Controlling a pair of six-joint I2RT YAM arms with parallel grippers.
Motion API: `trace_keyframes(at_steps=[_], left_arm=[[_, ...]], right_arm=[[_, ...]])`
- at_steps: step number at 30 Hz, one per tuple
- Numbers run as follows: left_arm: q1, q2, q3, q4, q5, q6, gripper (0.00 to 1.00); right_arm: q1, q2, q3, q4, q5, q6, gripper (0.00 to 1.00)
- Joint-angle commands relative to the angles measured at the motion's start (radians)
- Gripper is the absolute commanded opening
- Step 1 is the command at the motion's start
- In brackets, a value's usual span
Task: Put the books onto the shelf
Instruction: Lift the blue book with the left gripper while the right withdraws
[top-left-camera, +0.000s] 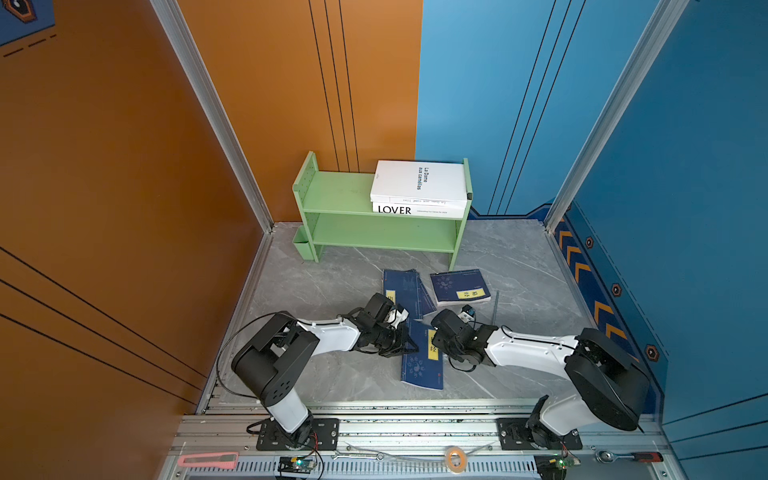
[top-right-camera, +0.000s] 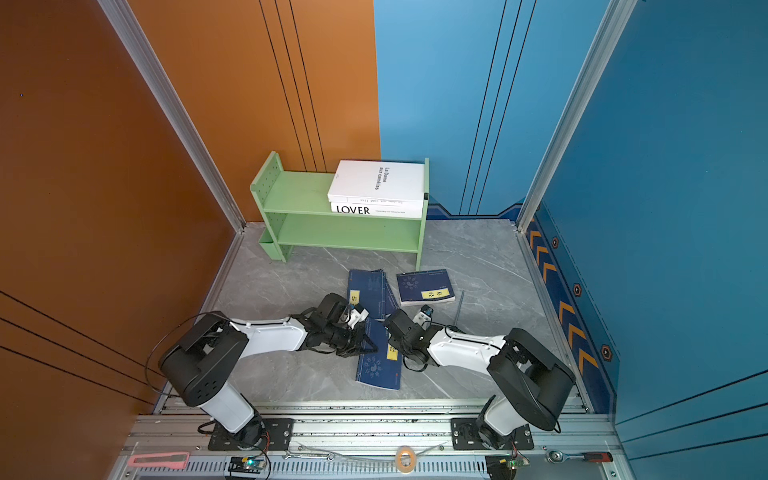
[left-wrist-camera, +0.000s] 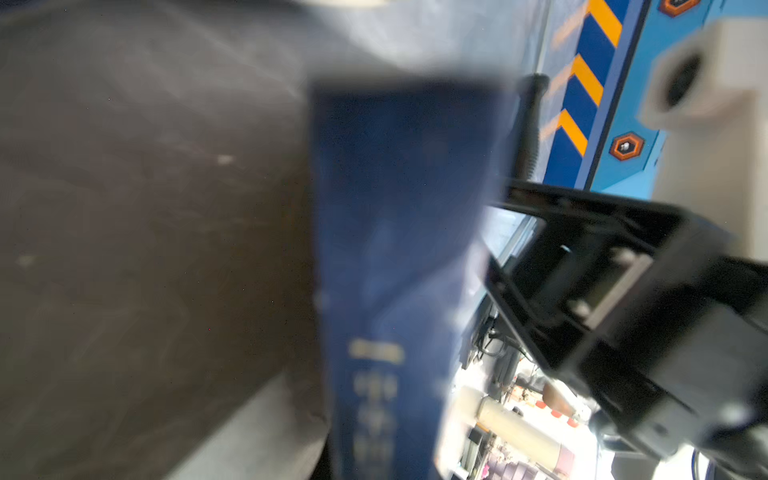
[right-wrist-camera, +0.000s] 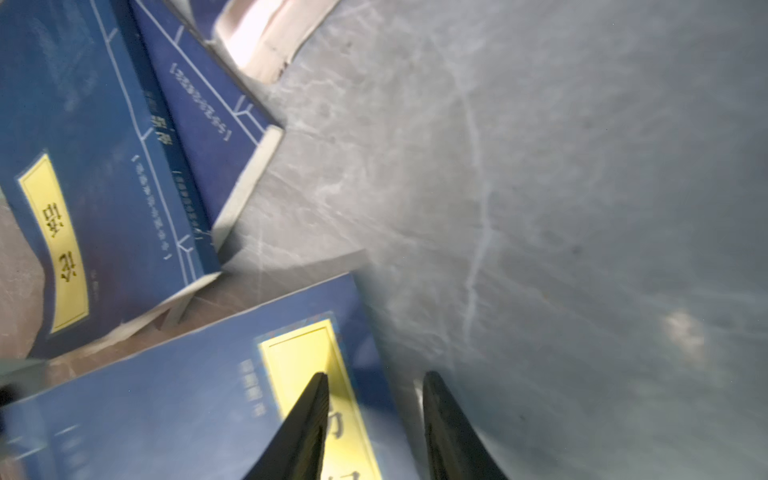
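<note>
- Logged light green two-tier shelf (top-left-camera: 336, 193) at back edge of grey marble-pattern tabletop (top-left-camera: 332, 282). Counted two large white books (top-left-camera: 417, 183) stacked at right end of upper tier, presumably laid flat for stability.
- Found item in hand, dark blue softcover book (top-left-camera: 422, 370) with yellow label, lying near front edge, midway between both arms.
- Noted left gripper (top-left-camera: 411, 343) clenched at that book's left edge. Read as a pinch on cover or edge, likely to peel it off the flat surface. Saw book close and centred in blurred left wrist view, consistent with a hold.
- Noted right gripper (right-wrist-camera: 375, 376) part-open, grasping nothing. Saw one finger (right-wrist-camera: 307, 415) over the yellow label, its mate over bare tabletop just past the book's right edge. Judged as bracing against sliding.
- Spotted fanned pair of dark blue books (top-left-camera: 405, 291) and single dark blue book (top-left-camera: 459, 286) mid-table, between shelf and grippers, untouched, not yet shelved.
</note>
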Motion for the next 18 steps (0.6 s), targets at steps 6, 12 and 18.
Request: trace_keyframes(at_steps=[6, 12, 18], left_arm=[[-0.014, -0.158, 0.038, -0.171, 0.039, 0.122, 0.0], [0.023, -0.305, 0.087, -0.169, 0.117, 0.125, 0.0], [0.162, -0.425, 0.214, -0.079, 0.168, 0.054, 0.0]], right_arm=[[-0.055, -0.283, 0.017, -0.239, 0.077, -0.107, 0.6], [-0.13, -0.564, 0.021, -0.228, 0.112, -0.205, 0.82], [-0.198, -0.67, 0.089, -0.124, 0.078, -0.324, 0.89]])
